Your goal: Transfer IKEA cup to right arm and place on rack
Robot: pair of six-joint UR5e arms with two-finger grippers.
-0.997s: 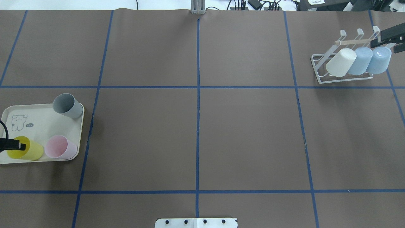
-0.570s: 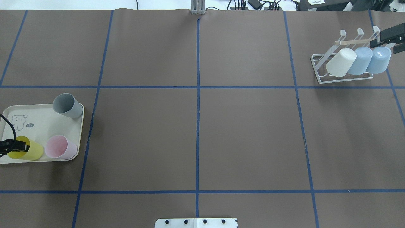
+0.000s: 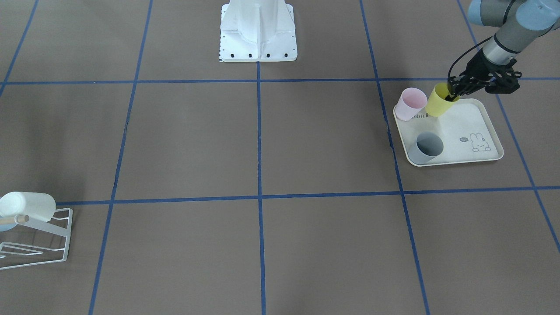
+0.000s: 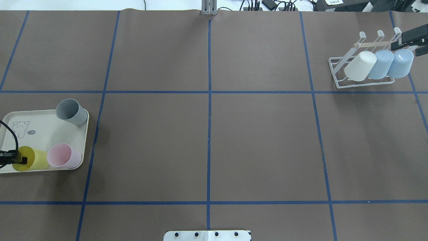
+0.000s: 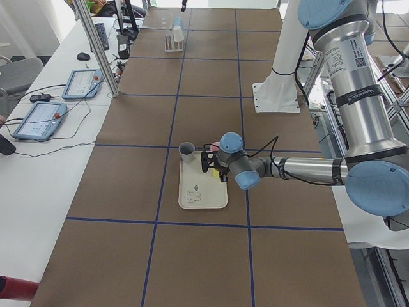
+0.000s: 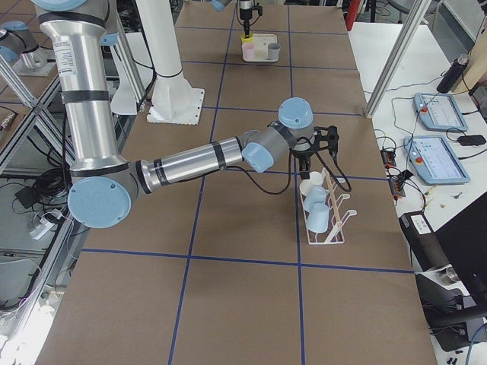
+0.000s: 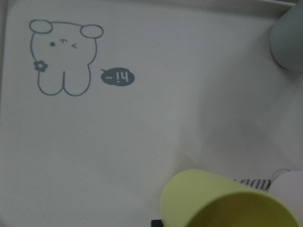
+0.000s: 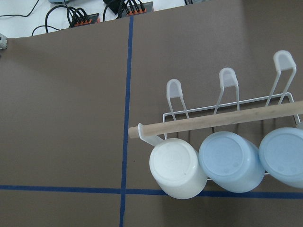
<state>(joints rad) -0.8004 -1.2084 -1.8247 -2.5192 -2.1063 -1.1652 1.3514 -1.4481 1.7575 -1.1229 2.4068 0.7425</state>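
A yellow IKEA cup [image 4: 35, 160] [image 3: 439, 103] leans on the cream rabbit-print tray [image 4: 43, 130] at the table's left edge. My left gripper [image 4: 20, 159] [image 3: 453, 90] is shut on its rim, one finger inside and one outside. The left wrist view has the yellow cup [image 7: 222, 201] at the bottom edge. The white wire rack [image 4: 338, 64] [image 8: 222, 122] stands far right and carries one white and two blue cups. My right gripper [image 4: 412, 43] hovers open at the rack's right end, above the outer blue cup [image 4: 400, 63].
A grey cup [image 4: 71, 112] and a pink cup [image 4: 63, 155] stand on the same tray, the pink one right beside the yellow. The white cup [image 4: 360, 66] sits on the rack's left prong. The robot base [image 3: 258, 30] is at the table's middle edge.
My left gripper has sunk lower on the yellow cup's rim and the cup has shifted and tipped slightly with it. The right gripper has hardly moved.
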